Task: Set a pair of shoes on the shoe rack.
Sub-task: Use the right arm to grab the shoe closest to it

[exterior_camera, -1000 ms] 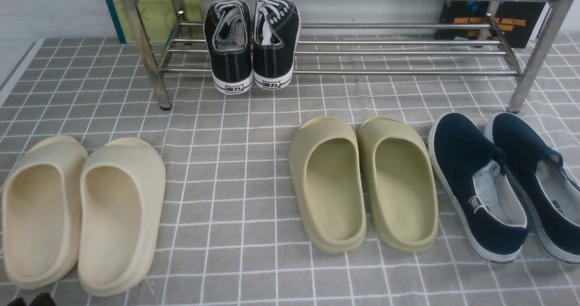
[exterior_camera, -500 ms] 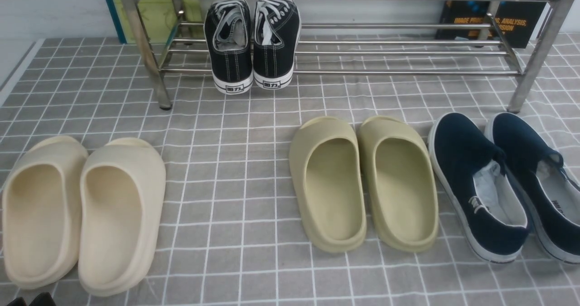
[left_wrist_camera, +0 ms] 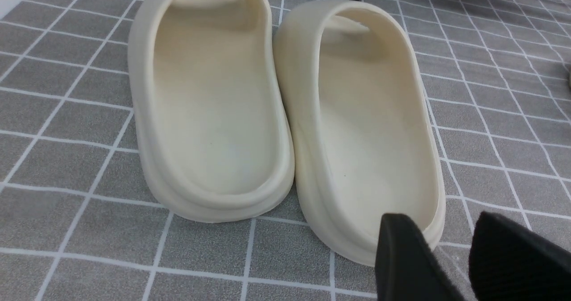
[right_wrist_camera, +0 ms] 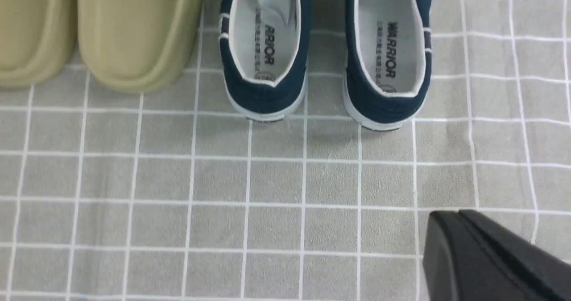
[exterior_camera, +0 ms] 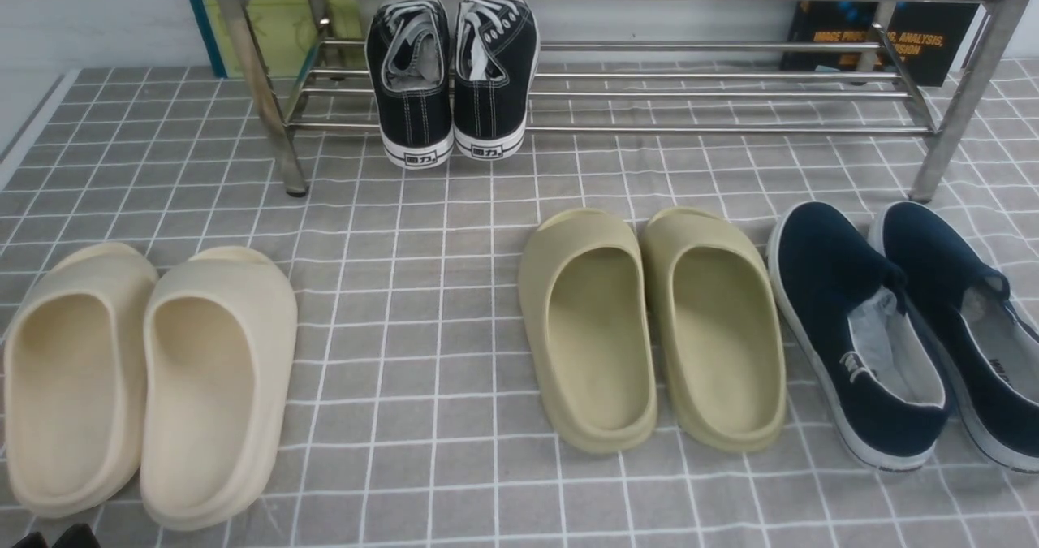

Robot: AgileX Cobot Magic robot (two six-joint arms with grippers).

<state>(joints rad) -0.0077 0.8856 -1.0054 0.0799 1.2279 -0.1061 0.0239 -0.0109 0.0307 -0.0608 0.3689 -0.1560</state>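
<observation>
The pair of shoes, two navy slip-ons with white soles (exterior_camera: pixel 828 264) (exterior_camera: pixel 933 256), stands side by side on the checked cloth at the right, toes toward the shoe rack (exterior_camera: pixel 690 130). The right wrist view shows their heels (right_wrist_camera: pixel 263 98) (right_wrist_camera: pixel 383 107) ahead of my right gripper (right_wrist_camera: pixel 457 216). That gripper is shut and empty, hovering over bare cloth a few squares behind the heels. My left gripper (left_wrist_camera: pixel 441 225) is open and empty, its fingers just behind the heel of a cream slide (left_wrist_camera: pixel 357 113). Only its dark tips (exterior_camera: pixel 57 536) show in the front view.
Black lace-up sneakers (exterior_camera: pixel 450 85) sit on the rack's lower bars toward its left. Olive slides (exterior_camera: pixel 649 329) stand mid-cloth right beside the navy pair. Cream slides (exterior_camera: pixel 146 386) stand at the left. The rack's slanted legs (exterior_camera: pixel 958 101) stand just beyond the navy toes.
</observation>
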